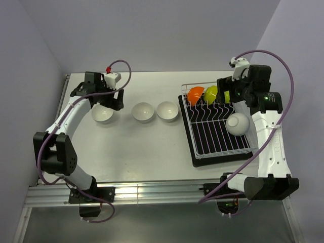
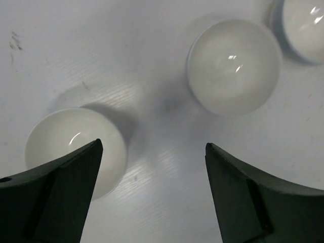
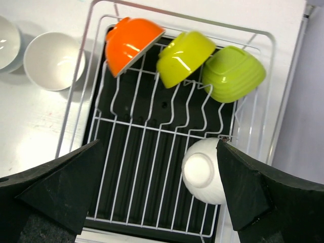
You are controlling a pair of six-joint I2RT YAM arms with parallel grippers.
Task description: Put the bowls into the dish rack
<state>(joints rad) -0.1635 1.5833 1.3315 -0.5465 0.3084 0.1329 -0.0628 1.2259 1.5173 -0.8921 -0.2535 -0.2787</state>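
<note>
So going left to right in the overhead view: the left gripper (image 2: 153, 152) hangs over the table (image 1: 142, 147) with its jaws spread wide and nothing between them. From the wrist camera, its left finger (image 2: 61, 192) overlaps the rim of the first white bowl (image 2: 71, 134), which sits upright at about 9 o'clock from the gap. I can't tell whether the finger is actually touching it.

The second white bowl (image 1: 143, 112) is at 3 o'clock from the first, apart from it. The third white bowl (image 1: 167, 111) is just beside that one, again at 3 o'clock. Both are upright on the table.

Next comes the dish rack (image 1: 217, 139). Along its 12 o'clock end, three bowls stand on edge in a row: the orange bowl (image 3: 131, 40), the lime green bowl (image 3: 185, 50) and the second green bowl (image 3: 234, 73). The fourth white bowl (image 3: 202, 172) lies tipped over on the 3 o'clock side of the rack, base showing.

The right gripper (image 3: 158, 152) hovers above the rack, jaws wide apart, holding nothing.
</note>
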